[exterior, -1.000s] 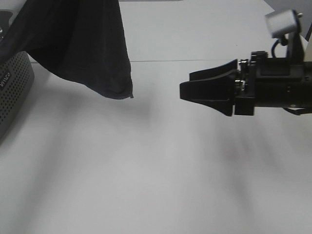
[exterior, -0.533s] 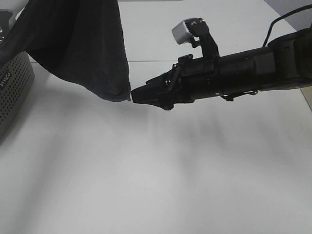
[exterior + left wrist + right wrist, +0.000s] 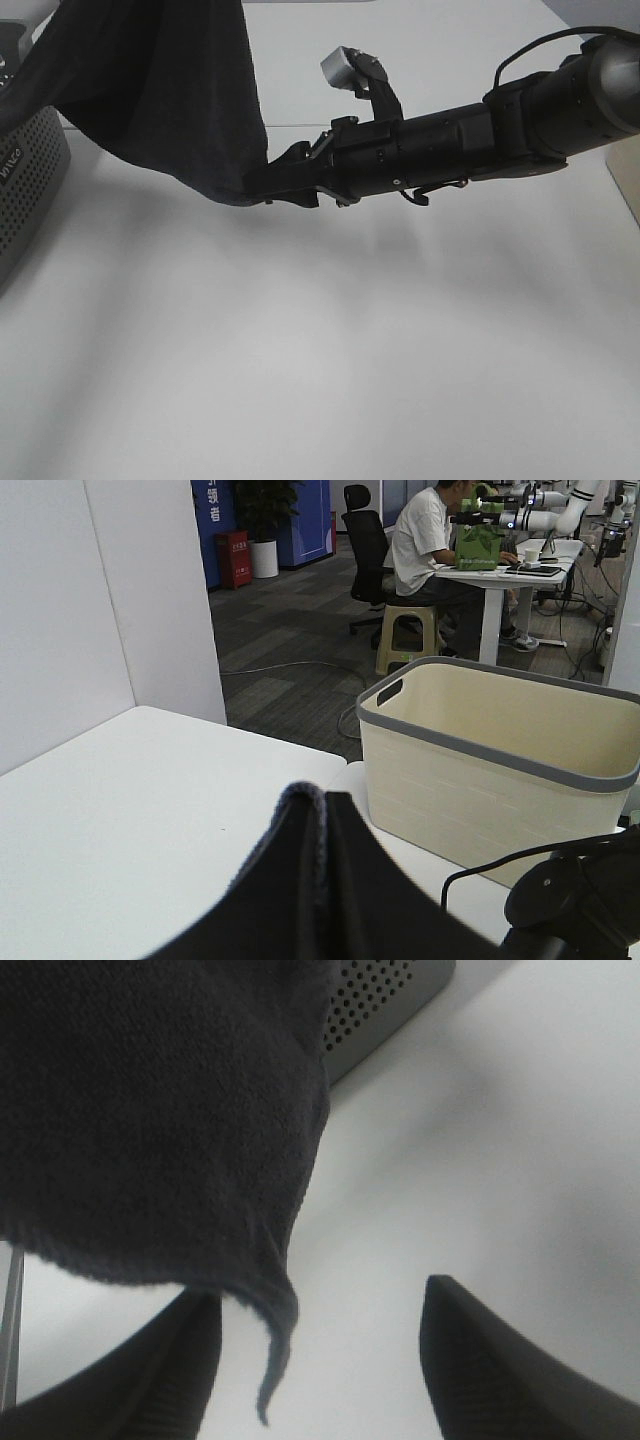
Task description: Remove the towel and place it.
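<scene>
The towel [image 3: 150,90] hangs in the air over the left side of the bench [image 3: 350,350], draped down from above the high view, with its upper part trailing toward the grey perforated basket [image 3: 25,190]. Its lowest corner dangles free above the bench top.

The left tool is out of sight above the high view. Its wrist view shows only a pinched ridge of towel rising right in front of the camera, so it seems clenched on a fold and carrying the weight.

The right tool [image 3: 258,186] reaches across the middle to that hanging corner. Its fingers [image 3: 170,1380] are spread wide, one on each side, and the hemmed tip hangs between them. They have not closed on it.

The towel looks soft and limp, thick terry with some weight. It will sag, swing and fold wherever it is unsupported, but it should not slip easily.

The best place to grip seems to be the hemmed corner or the edge just above it. The doubled cloth there is firmest and gives a second hold well apart from the first, so the towel can be spread before it is laid down. A pinch too near the tip may catch only the loose curl.
</scene>
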